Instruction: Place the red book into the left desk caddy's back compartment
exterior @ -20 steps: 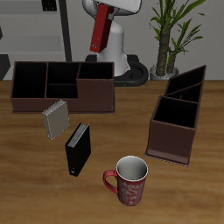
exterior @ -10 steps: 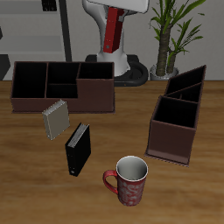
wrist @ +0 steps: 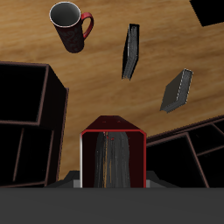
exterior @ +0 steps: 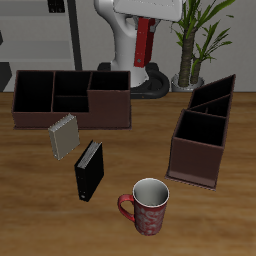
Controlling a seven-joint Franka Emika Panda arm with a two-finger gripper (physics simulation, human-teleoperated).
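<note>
The red book (exterior: 145,42) hangs upright high over the table's back edge, in front of the robot's white body, with my gripper (exterior: 148,20) shut on its upper end. In the wrist view the red book (wrist: 112,159) fills the space between the jaws, its dark grey page edge facing the camera. The left desk caddy (exterior: 190,160) stands end-on, lower and nearer the front than the book. Its back compartment (exterior: 222,90) is dark inside and lies off to the side of the book, well below it. The wrist view shows the left desk caddy (wrist: 54,87) beside the book.
A wide maroon-brown caddy (exterior: 110,108) stands broadside at the back. In front of it lie a grey book and a black book (exterior: 89,170). A patterned red mug (exterior: 148,207) stands near the front edge. A potted plant (exterior: 195,40) rises behind the end-on caddy.
The gripper has carried the red book sideways toward the end-on caddy's side, and the book has turned from tilted to upright. Nothing on the table has moved.
</note>
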